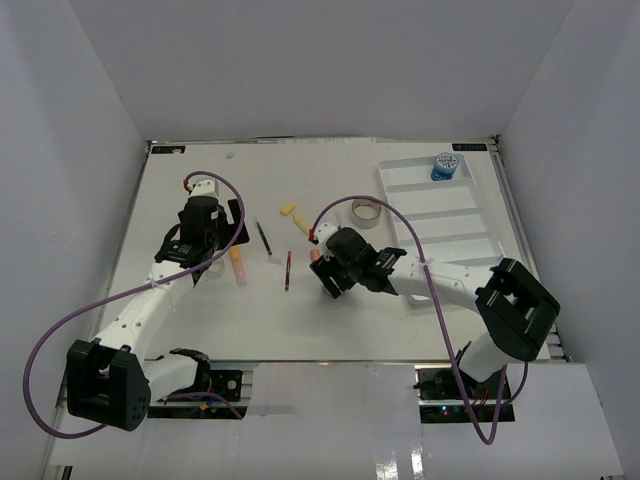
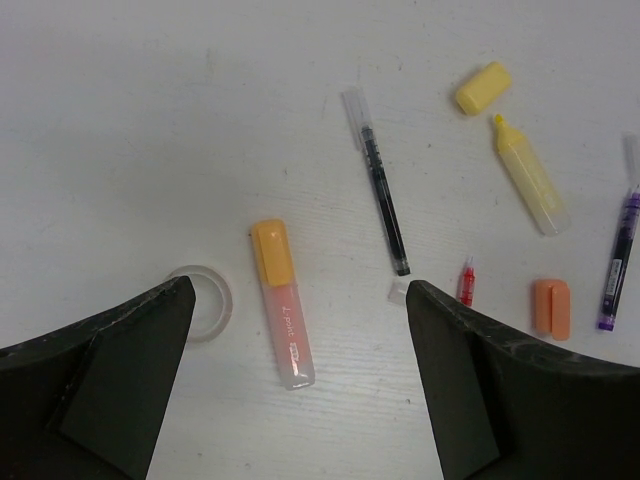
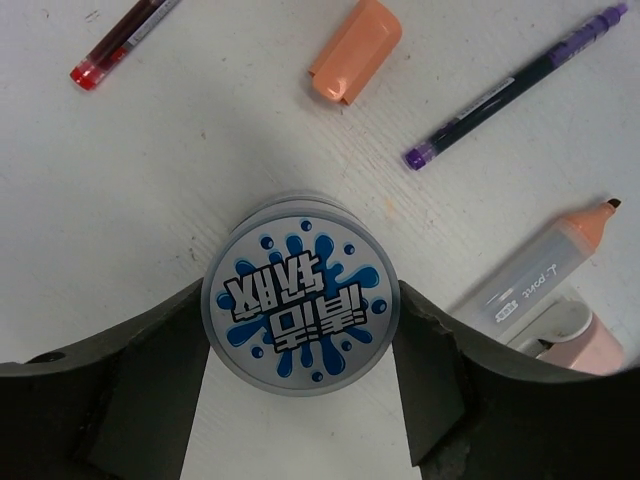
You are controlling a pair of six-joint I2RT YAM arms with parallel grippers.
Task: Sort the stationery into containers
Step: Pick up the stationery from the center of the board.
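Observation:
My right gripper is closing on a round blue-white tub, one finger touching each side, on the table. In the top view this gripper is at mid-table and hides the tub. My left gripper is open and empty above a pink highlighter with an orange cap. A clear tape roll lies by its left finger. In the top view the left gripper is at centre left. The white divided tray holds a second blue-white tub at its far end.
Near the left gripper lie a black pen, a yellow cap, a yellow highlighter, a red pen, an orange cap and a purple pen. A second tape roll sits left of the tray.

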